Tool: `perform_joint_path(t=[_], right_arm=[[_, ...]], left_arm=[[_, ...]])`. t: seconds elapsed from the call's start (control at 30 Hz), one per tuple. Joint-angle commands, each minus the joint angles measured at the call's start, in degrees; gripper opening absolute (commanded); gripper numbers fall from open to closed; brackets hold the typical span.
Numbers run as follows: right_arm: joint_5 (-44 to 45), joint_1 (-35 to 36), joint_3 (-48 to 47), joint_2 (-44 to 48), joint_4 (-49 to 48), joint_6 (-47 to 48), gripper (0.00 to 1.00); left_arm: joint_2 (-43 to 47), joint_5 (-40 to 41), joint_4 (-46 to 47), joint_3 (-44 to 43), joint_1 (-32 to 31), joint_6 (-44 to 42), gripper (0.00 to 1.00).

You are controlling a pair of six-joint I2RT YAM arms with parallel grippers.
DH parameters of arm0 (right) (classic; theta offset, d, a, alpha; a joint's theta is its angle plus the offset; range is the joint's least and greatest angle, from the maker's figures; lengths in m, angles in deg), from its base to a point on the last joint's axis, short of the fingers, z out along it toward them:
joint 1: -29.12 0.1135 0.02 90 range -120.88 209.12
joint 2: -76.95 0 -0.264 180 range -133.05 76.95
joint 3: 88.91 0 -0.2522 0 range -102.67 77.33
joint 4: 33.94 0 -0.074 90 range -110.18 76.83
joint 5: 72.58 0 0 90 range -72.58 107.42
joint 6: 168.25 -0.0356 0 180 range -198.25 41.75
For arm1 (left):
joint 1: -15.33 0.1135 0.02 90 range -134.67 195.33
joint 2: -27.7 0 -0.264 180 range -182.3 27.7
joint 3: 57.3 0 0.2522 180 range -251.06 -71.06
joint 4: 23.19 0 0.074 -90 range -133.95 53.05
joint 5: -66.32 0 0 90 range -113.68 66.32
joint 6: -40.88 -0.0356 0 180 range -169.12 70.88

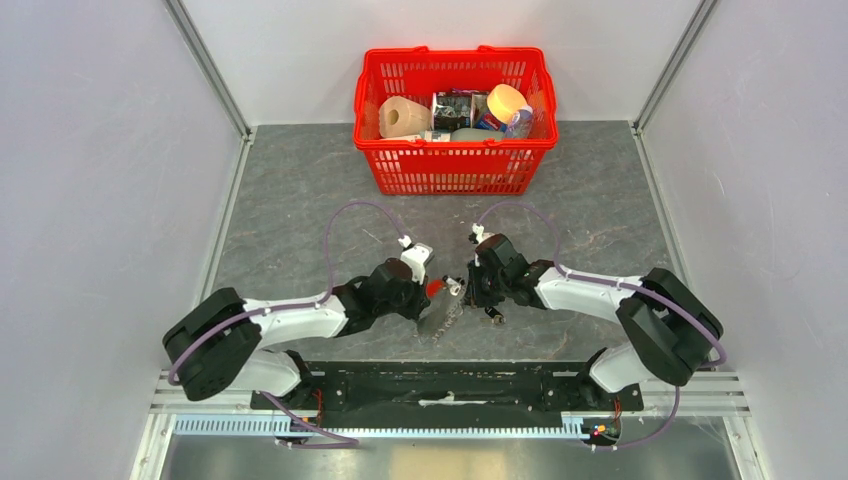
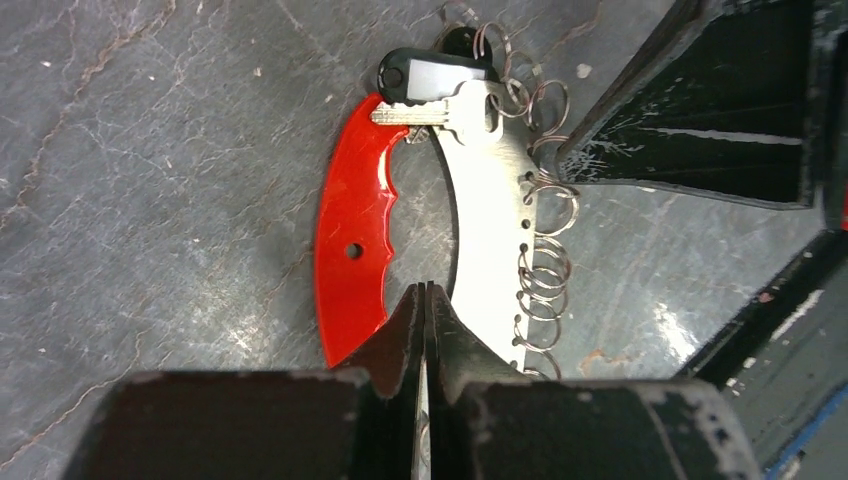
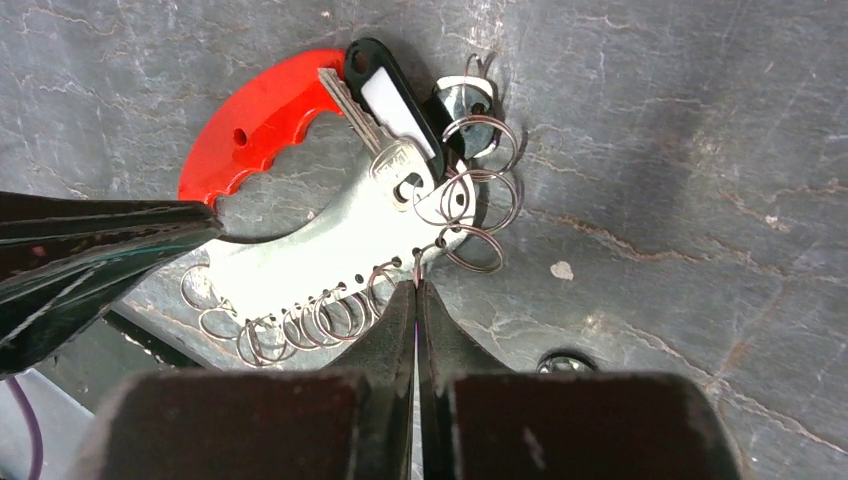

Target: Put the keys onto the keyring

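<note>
Top view: both arms meet near the middle of the table's (image 1: 300, 200) near edge. The left gripper (image 1: 429, 289) and right gripper (image 1: 463, 287) face each other with their tips near. The keyring (image 1: 440, 316) sits between them, its silvery part lying toward the near edge. The keys (image 1: 492, 317): tiny dark piece on the table just beside the right gripper, on its near-edge side, apart from the keyring. The red basket (image 1: 455, 148) is at the middle of the far edge, well apart. Open surface runs to the left and right edges, and between the arms and the basket.

Left wrist: fingers pressed together, holding nothing, just above the keyring. Wire rings (image 2: 545, 270) line the plate's outer edge. A silver key (image 2: 440, 112) and a black tag (image 2: 430, 75) sit at the far end. The right gripper's dark finger touches the rings.

Right wrist: fingers together, tips nipping one wire ring at the plate's edge. There is a small dark round piece just right of the fingers, mostly hidden by the housing. Can't tell for sure that it's the keys.
</note>
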Motion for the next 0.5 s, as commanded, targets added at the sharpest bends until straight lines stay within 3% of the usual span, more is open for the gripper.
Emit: perform_joint_path(t=[0.0,0.3,0.47], right_arm=[[1.6,0.6,-2.2,3.4,2.2,2.1,0.00],[0.8,2.3,-6.1,11.0,8.3,0.9,0.00],[0.8,3.8,-9.6,14.8,12.3,-2.9,0.00]], left_arm=[[5.6,-2.0,1.6,1.1,0.2,1.8,0.08],[18.3,-6.4,0.1,2.8,0.1,2.7,0.31],[24.6,-9.1,-1.2,3.1,0.1,4.0,0.39]])
